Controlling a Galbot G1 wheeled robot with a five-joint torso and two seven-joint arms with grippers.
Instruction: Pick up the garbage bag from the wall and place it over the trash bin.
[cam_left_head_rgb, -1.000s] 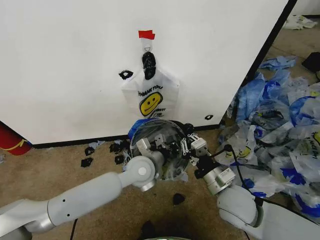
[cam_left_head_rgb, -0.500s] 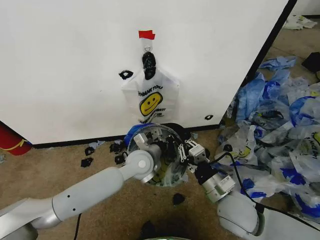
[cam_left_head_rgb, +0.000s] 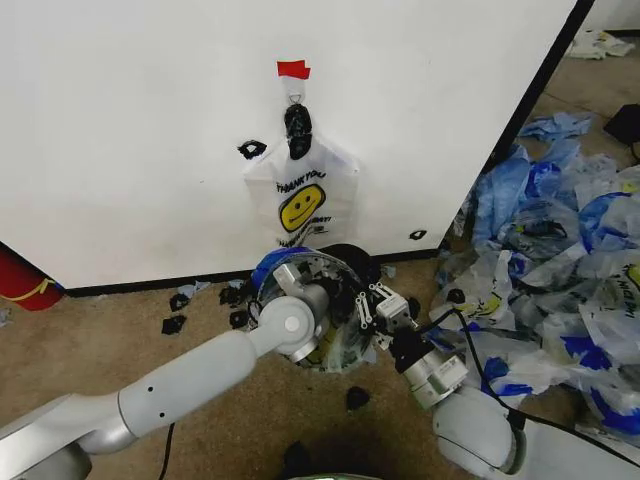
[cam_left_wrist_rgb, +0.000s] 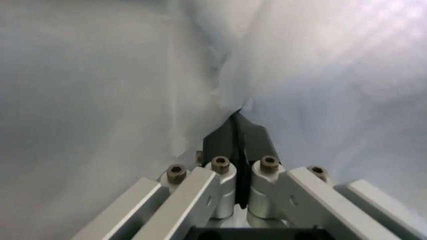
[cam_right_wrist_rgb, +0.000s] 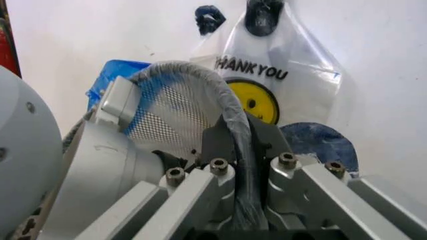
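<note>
Looked like a robot test area, not a home: bare white wall (cam_left_head_rgb: 130, 140) panel with red tape (cam_left_head_rgb: 293, 69) and a hook, worn brown carpet (cam_left_head_rgb: 90, 340), heaps of smiley bags (cam_left_head_rgb: 560, 270) dumped alongside.

Heap of crumpled plastic bags (cam_left_head_rgb: 560, 270) on carpet (cam_left_head_rgb: 90, 340), black scraps (cam_left_head_rgb: 175, 312).

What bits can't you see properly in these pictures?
- Inside of the bin: in the head view, the left arm and the bag cover it.
- What lies beyond the left gripper: in the left wrist view, the bag it pinches blocks everything behind.
- Bottom of the hanging bunch: in the head view, it is behind the bin.
- Hook: in the head view, it is small and partly behind the black knot.
</note>
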